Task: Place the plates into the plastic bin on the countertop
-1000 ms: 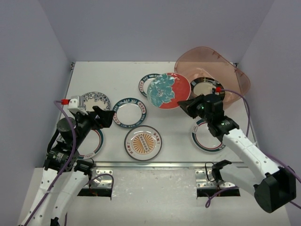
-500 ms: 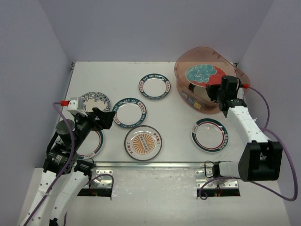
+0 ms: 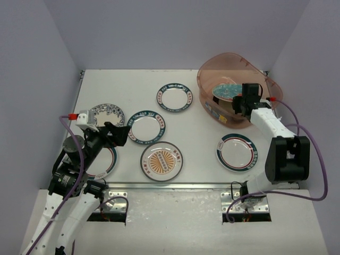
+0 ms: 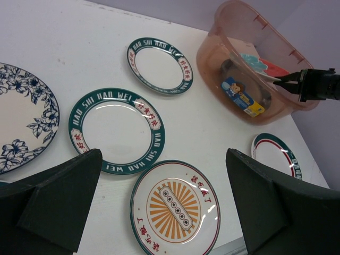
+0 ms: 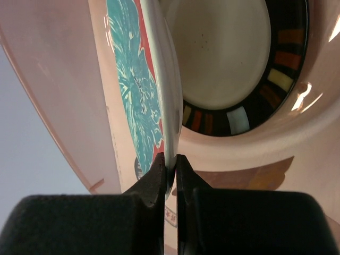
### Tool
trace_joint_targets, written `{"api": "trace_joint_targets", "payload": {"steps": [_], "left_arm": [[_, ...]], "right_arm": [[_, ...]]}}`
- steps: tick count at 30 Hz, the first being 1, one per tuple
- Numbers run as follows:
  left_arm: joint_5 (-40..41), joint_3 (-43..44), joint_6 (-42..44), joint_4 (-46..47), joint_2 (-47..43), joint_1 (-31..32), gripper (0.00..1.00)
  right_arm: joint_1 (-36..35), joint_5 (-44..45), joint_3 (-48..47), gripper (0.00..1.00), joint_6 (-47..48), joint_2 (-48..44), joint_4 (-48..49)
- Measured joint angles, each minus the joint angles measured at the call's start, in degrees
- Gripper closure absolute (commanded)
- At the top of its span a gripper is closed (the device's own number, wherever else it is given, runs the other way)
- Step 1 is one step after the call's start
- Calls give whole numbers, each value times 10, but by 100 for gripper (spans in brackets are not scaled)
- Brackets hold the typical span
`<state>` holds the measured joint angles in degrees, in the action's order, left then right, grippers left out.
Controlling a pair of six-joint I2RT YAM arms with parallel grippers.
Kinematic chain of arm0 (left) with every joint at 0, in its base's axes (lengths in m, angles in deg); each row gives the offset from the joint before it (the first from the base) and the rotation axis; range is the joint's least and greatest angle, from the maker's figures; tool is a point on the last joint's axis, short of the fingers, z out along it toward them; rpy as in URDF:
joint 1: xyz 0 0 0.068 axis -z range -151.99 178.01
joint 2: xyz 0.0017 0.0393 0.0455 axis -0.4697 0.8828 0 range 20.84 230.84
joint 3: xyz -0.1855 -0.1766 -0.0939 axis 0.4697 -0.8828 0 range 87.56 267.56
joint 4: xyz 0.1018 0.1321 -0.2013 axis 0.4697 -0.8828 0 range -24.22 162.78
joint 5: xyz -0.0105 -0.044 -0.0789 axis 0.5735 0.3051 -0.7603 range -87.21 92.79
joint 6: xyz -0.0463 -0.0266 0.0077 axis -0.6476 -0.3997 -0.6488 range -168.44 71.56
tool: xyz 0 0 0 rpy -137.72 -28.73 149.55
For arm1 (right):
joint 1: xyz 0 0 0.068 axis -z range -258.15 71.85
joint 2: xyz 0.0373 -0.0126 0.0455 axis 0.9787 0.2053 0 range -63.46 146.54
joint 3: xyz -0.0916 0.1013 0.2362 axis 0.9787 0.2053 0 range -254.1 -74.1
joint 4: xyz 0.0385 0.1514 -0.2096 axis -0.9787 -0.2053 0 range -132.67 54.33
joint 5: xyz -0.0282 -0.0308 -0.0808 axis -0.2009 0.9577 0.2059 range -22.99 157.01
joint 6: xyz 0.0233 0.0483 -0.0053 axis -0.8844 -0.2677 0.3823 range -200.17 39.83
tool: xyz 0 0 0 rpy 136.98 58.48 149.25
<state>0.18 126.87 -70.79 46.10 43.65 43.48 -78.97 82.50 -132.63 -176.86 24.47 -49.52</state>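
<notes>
My right gripper (image 3: 235, 102) (image 5: 171, 164) is shut on the rim of the red-teal floral plate (image 3: 226, 90) (image 5: 139, 90). It holds the plate tilted inside the plastic bin (image 3: 205, 79) (image 4: 212, 58), above a black-gold plate (image 5: 249, 114) on the bin's floor. On the countertop (image 3: 202, 138) lie two teal-lettered plates (image 3: 176, 98) (image 3: 147, 126), a blue floral plate (image 3: 108, 113), an orange-centred plate (image 3: 161, 161) (image 4: 175, 210) and a striped plate (image 3: 237, 152). Another striped plate (image 3: 108, 160) is partly hidden under my left arm. My left gripper (image 3: 115, 133) (image 4: 163, 159) hangs open above the orange-centred and nearer teal-lettered plates.
Lavender panels wall the countertop at the left, back and right. A metal rail (image 3: 175, 186) runs along its near edge. The bin stands in the far right corner, close to the right wall.
My right arm has swung the floral plate from over the table into the bin and tipped it lower there. The left arm has barely moved.
</notes>
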Motion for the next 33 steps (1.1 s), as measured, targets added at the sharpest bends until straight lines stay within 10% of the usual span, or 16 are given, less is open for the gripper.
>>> {"api": "trace_joint_targets", "payload": {"steps": [7, 12, 24, 33], "left_arm": [[0, 0, 0, 0, -6, 9, 0], [2, 0, 0, 1, -9, 11, 0], [15, 0, -4, 0, -9, 14, 0], [33, 0, -7, -1, -8, 15, 0]], "right_arm": [[8, 6, -10, 69, -16, 30, -8], [23, 8, -41, 3, -30, 30, -38], [27, -13, -184, 1, -35, 29, -219], [-4, -118, -162, 1, 153, -22, -122]]}}
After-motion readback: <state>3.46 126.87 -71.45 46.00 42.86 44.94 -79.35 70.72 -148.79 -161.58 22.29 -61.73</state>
